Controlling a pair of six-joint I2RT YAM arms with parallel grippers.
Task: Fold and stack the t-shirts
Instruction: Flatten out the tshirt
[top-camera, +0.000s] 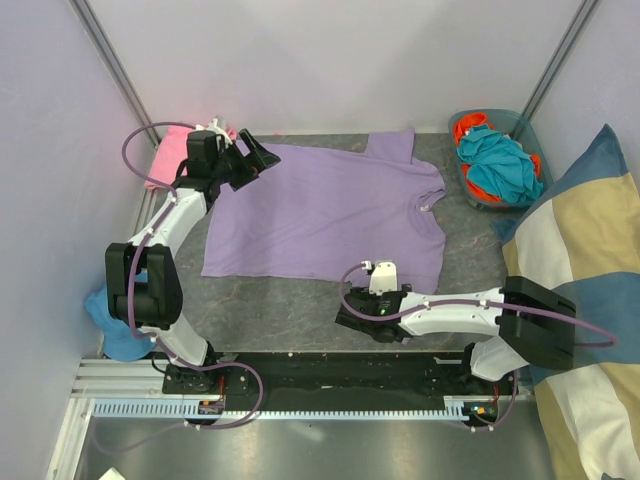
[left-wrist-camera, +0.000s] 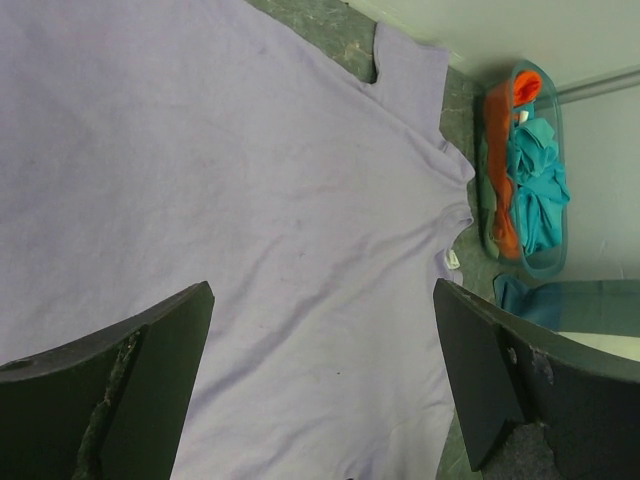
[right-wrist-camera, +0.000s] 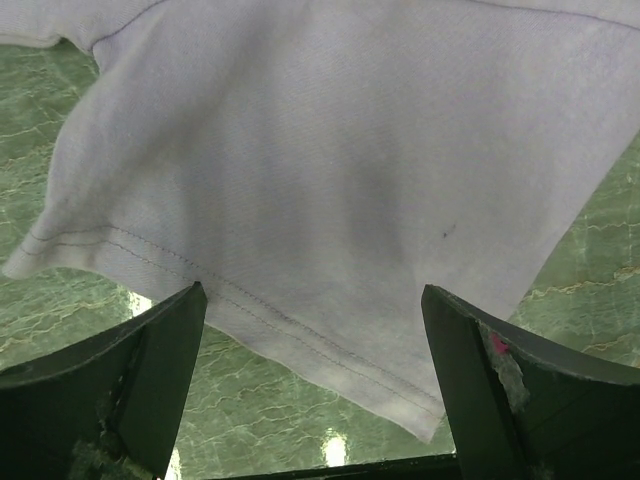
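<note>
Shirt (top-camera: 320, 215) lies flat, lengthwise left-right, collar toward the tabletop's (top-camera: 478, 262) right edge; left gripper (left-wrist-camera: 320, 385) and right gripper (right-wrist-camera: 315, 385) gape, empty.

Overhead and close wrist views share the t-shirt (top-camera: 320, 210).

Left arm (top-camera: 175, 215) and right arm (top-camera: 450, 312) extended, jaws wide apart.

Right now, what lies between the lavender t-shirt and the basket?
Nothing: a narrow bare strip of table separates the lavender t-shirt from the basket, shown in the top and left wrist views.
</note>
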